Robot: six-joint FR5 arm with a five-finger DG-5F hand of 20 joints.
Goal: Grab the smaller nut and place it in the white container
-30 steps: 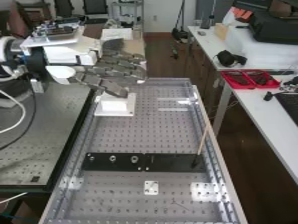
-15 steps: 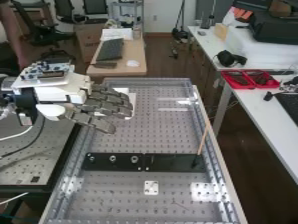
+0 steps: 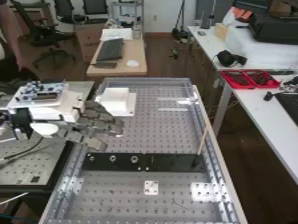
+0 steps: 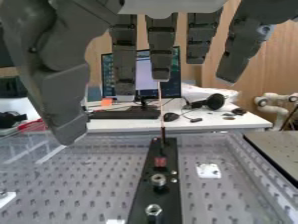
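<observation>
Smaller nut [image 3: 92, 158]: stood on the black bar [image 3: 103, 166], still unpicked.
Hand [image 3: 97, 123]: relaxed, empty — it had moved nearer the bar, apparently lining up for the grasp.
White container [image 3: 117, 101]: waited beyond — freshly uncovered as the hand withdrew.

The larger nut [image 3: 113, 158] and the bearing [image 3: 134, 159] stood on a flat black bar [image 3: 173, 163], and a thin wooden stick [image 3: 203, 139] rose at a tilt near the bar's far end from them. A small white plate [image 3: 151, 188] lay near the bar. On a white side table [image 3: 266, 117] sat a red tray [image 3: 247, 88] and black headphones [image 3: 231, 59]. Beyond the bench, a dark keyboard [image 3: 110, 50] and a pale mouse [image 3: 133, 63] rested on a wooden desk [image 3: 126, 71].
</observation>
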